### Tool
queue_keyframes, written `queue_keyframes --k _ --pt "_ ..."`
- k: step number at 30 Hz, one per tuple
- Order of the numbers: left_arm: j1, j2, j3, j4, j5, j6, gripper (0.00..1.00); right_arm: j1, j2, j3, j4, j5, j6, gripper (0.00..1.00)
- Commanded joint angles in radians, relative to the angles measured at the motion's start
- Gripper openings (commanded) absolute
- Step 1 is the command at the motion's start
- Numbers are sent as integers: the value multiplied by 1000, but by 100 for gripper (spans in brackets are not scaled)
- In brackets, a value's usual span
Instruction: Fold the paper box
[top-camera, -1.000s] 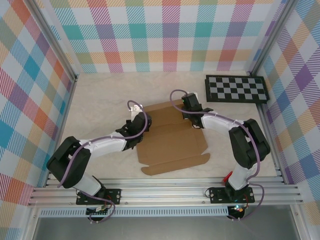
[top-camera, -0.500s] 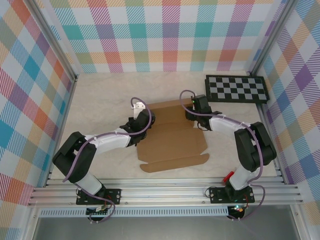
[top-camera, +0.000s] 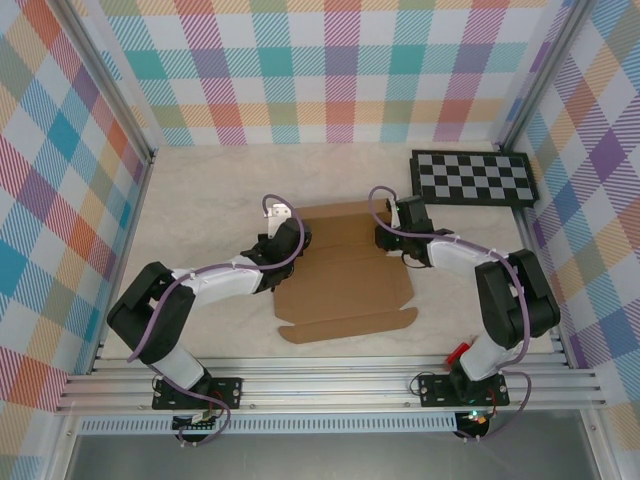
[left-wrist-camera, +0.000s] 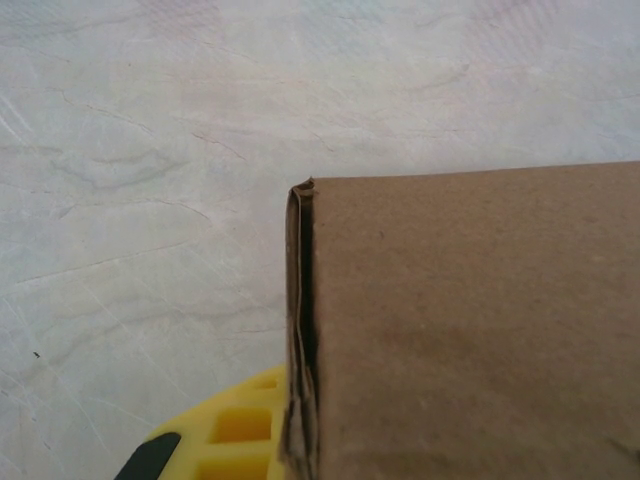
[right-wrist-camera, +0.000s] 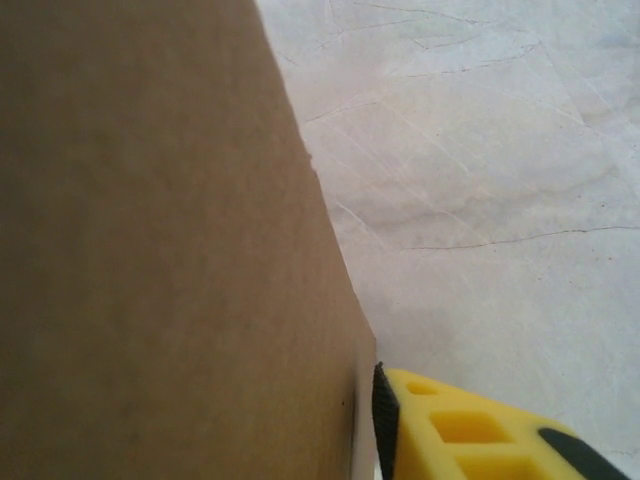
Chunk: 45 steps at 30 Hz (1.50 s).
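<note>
The paper box (top-camera: 345, 285) is seen on the bench (top-camera: 200, 200), between the arms. Its left edge is clamped in the closed left pincer (top-camera: 286, 228). How wide the right pincer (top-camera: 384, 238) stands cannot be told. The fold should be pressed evenly along its crease.

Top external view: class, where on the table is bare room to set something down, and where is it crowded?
Free: the table between the back wall and the paper box, left of the checkerboard panel; also a smaller patch between box and right arm. Crowded: the middle, where left arm and right arm meet the box.
</note>
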Motion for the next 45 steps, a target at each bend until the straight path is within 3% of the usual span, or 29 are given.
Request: queue_keyframes --k 1,4,12,17,27,37,43,45 --pt "3 11 27 -12 -3 0 0 -1 10 20 -81 42 -4 20" --pt "3 8 26 -16 1 -14 0 1 10 14 -90 221 58 1" --pt "4 17 42 -30 10 -24 0 1 57 25 -46 354 124 0" --pt "6 45 67 -44 -3 -12 0 -1 25 -20 75 261 119 43" --pt "35 81 88 -50 -14 -1 0 -72 -127 -110 222 4 41 65" --pt "37 71 87 -65 2 -3 0 -95 -80 -58 406 -186 -68 63" --pt "36 70 93 -73 11 -7 0 -85 -31 -49 486 -51 -175 58" --pt "36 72 97 -77 15 -6 0 -82 -16 -42 491 -6 -188 52"
